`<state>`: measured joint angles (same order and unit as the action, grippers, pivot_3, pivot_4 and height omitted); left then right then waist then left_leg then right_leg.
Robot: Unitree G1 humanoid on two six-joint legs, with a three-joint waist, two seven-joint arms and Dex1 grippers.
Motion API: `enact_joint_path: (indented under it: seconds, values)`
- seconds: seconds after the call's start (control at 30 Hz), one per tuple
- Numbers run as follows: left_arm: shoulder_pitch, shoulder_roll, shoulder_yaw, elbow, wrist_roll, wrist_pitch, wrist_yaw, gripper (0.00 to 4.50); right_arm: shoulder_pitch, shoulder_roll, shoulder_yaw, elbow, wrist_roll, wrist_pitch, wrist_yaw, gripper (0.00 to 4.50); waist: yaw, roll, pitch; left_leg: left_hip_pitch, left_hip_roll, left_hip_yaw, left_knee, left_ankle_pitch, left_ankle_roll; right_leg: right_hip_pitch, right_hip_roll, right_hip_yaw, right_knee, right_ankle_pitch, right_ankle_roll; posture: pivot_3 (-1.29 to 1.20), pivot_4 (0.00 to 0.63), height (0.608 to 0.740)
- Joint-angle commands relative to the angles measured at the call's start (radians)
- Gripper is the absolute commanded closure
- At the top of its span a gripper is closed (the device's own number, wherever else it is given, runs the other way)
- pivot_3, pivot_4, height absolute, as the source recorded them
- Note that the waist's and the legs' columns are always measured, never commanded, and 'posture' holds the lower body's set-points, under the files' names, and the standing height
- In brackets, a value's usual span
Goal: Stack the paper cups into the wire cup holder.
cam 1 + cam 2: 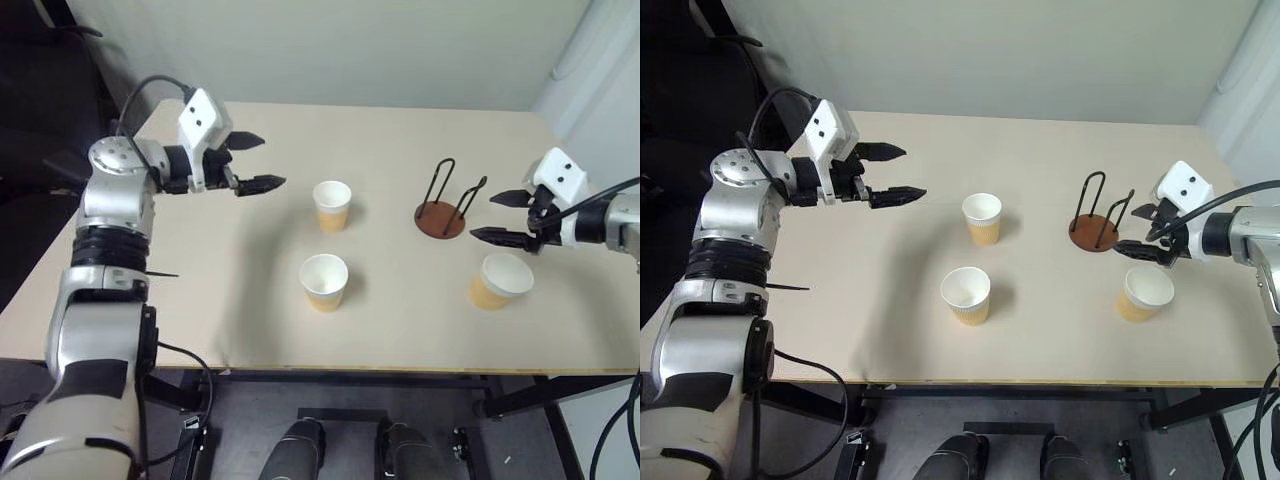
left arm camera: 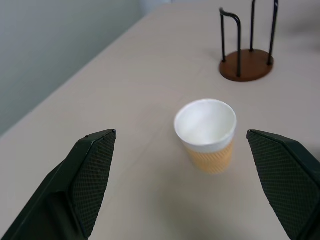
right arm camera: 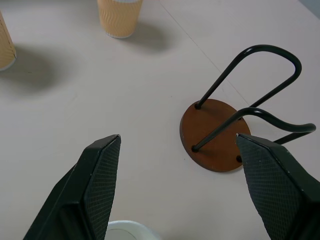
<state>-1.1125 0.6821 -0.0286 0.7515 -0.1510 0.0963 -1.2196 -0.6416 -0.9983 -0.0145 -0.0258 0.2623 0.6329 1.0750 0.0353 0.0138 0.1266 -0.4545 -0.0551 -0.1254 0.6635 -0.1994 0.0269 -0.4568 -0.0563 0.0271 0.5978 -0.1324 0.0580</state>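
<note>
Above the table (image 1: pixel 250 300), both arms raised, fingers apart, seemingly empty.

The two head views look steeply down over the beige rectangular table (image 1: pixel 250 300). Each wrist view sits well above the tabletop; both share the brown-based black wire cup holder (image 2: pixel 246 64).
</note>
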Motion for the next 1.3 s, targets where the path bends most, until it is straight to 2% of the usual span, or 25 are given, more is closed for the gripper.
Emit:
enact_joint_path:
  seconds: [0.03,0.27,0.4,0.5,0.63,0.77,0.93,1.3]
  values:
    - [-0.025,-0.005,0.006,-0.014,-0.001,-0.004,-0.011,0.02,-0.005,-0.006,-0.023,-0.039,0.003,-0.012,-0.014,0.78,0.000,0.000,0.000,0.000,0.000,0.000,0.000,0.000,0.000,0.000,0.000,0.000,0.000,0.000,0.000,0.00,0.150,0.740]
    - [-0.031,-0.023,0.012,-0.029,-0.015,0.005,-0.024,0.02,0.031,0.010,-0.034,-0.043,0.005,-0.020,-0.034,0.78,-0.001,0.000,0.000,0.000,0.000,0.000,0.001,0.000,0.000,0.000,0.000,0.000,0.001,0.001,0.000,0.00,0.150,0.740]
    - [-0.016,-0.036,-0.002,-0.095,-0.054,0.051,-0.108,0.02,0.053,0.001,-0.062,-0.047,0.026,-0.008,-0.033,0.78,0.000,0.000,0.000,0.000,0.000,0.000,0.001,0.001,0.000,0.000,0.000,0.000,0.001,0.001,0.000,0.00,0.150,0.740]
    - [-0.039,-0.032,-0.016,-0.069,-0.042,0.032,-0.158,0.02,0.060,0.014,-0.088,-0.047,0.030,-0.008,-0.068,0.78,-0.001,0.000,0.000,0.000,0.000,0.000,0.001,0.000,0.000,0.000,0.000,0.001,0.001,0.001,0.000,0.00,0.150,0.740]
    - [-0.088,-0.047,-0.033,-0.012,-0.023,-0.006,-0.183,0.02,0.051,0.014,-0.113,-0.055,0.061,0.058,-0.093,0.78,-0.001,0.000,0.000,0.000,0.000,0.000,0.001,0.000,0.000,0.000,0.000,0.001,0.001,0.001,0.000,0.00,0.150,0.740]
    - [-0.105,-0.060,-0.030,0.024,-0.010,-0.035,-0.182,0.02,0.006,0.049,-0.120,-0.033,0.072,0.157,-0.178,0.78,-0.001,0.000,0.000,0.000,0.000,0.001,0.001,0.001,0.000,0.000,0.000,0.001,0.000,0.002,0.001,0.00,0.150,0.740]
    - [-0.091,-0.033,-0.020,0.030,-0.001,-0.052,-0.180,0.02,-0.025,0.089,-0.068,-0.042,0.099,0.237,-0.183,0.78,-0.004,0.000,0.000,0.000,0.000,0.001,0.001,0.001,0.001,0.000,0.000,0.001,0.000,0.002,0.001,0.00,0.150,0.740]
    - [-0.053,0.003,0.004,-0.019,-0.013,-0.044,-0.152,0.02,-0.096,0.215,0.038,0.054,0.024,0.211,-0.275,0.78,-0.005,0.000,0.000,-0.001,0.000,0.000,0.000,0.001,0.001,0.000,0.000,0.001,-0.002,0.003,0.002,0.00,0.150,0.740]
